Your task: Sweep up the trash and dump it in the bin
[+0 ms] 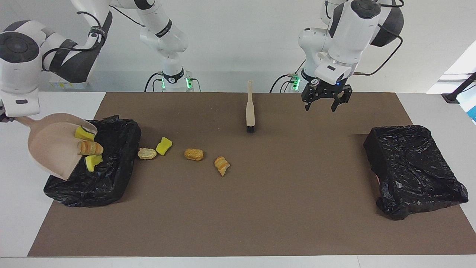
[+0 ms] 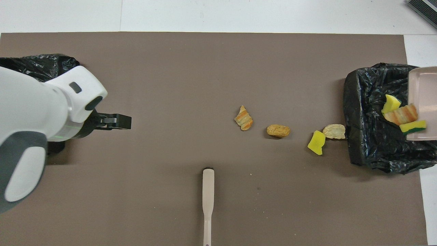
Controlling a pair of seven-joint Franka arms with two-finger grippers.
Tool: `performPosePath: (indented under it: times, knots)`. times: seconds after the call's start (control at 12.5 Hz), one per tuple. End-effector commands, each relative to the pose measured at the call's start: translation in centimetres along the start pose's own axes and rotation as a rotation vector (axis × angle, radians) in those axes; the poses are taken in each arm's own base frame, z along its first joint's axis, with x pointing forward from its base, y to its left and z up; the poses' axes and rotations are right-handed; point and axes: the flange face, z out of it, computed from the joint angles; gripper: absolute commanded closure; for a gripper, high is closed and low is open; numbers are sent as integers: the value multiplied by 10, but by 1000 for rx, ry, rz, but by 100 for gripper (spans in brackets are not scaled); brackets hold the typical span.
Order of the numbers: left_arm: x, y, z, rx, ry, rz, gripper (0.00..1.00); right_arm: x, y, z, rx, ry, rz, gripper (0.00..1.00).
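My right gripper (image 1: 3, 117), at the edge of the facing view, is shut on the handle of the beige dustpan (image 1: 52, 147). The pan tilts steeply over the black-lined bin (image 1: 111, 163) at the right arm's end. Two yellow sponge scraps (image 1: 83, 133) (image 1: 93, 161) and a bread lump (image 1: 90, 148) slide off its lip. On the mat lie a pale lump (image 1: 147, 153), a yellow scrap (image 1: 164, 146), a tan lump (image 1: 194, 154) and a striped piece (image 1: 222, 165). My left gripper (image 1: 326, 101) hangs open and empty over the mat.
The beige brush (image 1: 250, 111) lies flat on the mat near the robots, bristles pointing away from them. A second black-bagged bin (image 1: 412, 167) stands at the left arm's end, partly covered by the left arm in the overhead view. A brown mat (image 2: 218, 68) covers the table.
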Motion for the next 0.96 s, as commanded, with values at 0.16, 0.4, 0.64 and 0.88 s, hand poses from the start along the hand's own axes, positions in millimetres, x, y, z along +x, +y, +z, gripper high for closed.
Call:
performPosePath:
  times: [0.16,0.4,0.64,0.88]
  knots:
    - [7,-65,-57,23,-18,96,0,-5,-9,-4,-3,-53,0,100]
    - [9,-76,-63,28,-18,125,0,-7,-9,-12,-24,-49,-17,100]
    - [18,-85,-64,23,-27,119,0,-8,-13,-20,-27,11,-34,100]
    - [35,-102,-70,21,-17,151,0,-7,-17,-31,-29,145,4,100]
